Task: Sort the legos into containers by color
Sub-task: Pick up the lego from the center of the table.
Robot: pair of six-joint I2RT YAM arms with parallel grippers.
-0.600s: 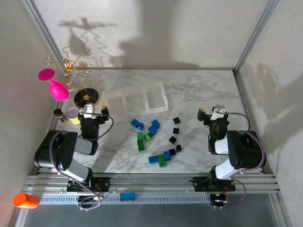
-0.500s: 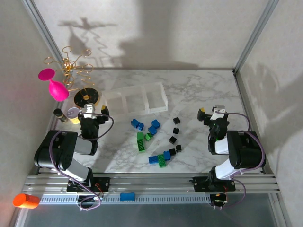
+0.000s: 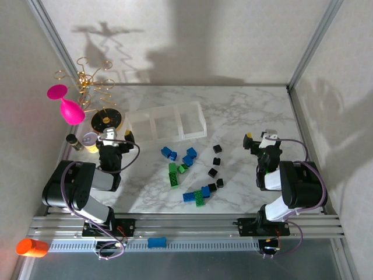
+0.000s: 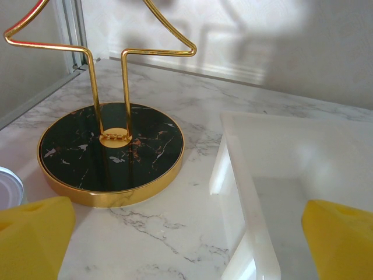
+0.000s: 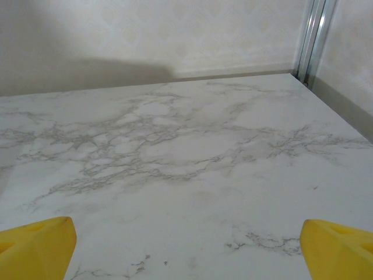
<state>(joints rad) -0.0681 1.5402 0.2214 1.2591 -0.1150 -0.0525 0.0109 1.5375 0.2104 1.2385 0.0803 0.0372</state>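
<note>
The legos (image 3: 189, 169) lie loose on the marble table (image 3: 250, 111) in the middle of the top view, between the 2 arms and nearer the containers than the arms. Blue and green bricks cluster on the left of the scatter, with a second blue and green group closer to the rail, while 5 small black cubes trail down the right side, apart from one another. Every brick sits on the table, outside the tray. The containers form a clear, whitish row of 3 square compartments, set slightly askew toward the far left of the table, just beside a round black-and-gold dish (image 3: 107, 120) that carries a gold wire stand (image 3: 87, 81). The left gripper (image 3: 112, 137) hovers near the table's left edge, close to the dish and the tray's left end; in the left wrist view its jaws stand wide apart, the yellow fingertips (image 4: 32, 233) at the bottom corners, with nothing between them, and the dish (image 4: 111, 151) and a wall of the containers (image 4: 245, 192) ahead. The right gripper (image 3: 260, 141) sits near the right edge, well apart from the legos; in the right wrist view its fingertips (image 5: 35, 245) are likewise spread fully and hold nothing, above bare marble (image 5: 186, 146). A flat blue clip (image 3: 155, 242) sits on the metal rail (image 3: 204, 224) at the near edge.
</note>
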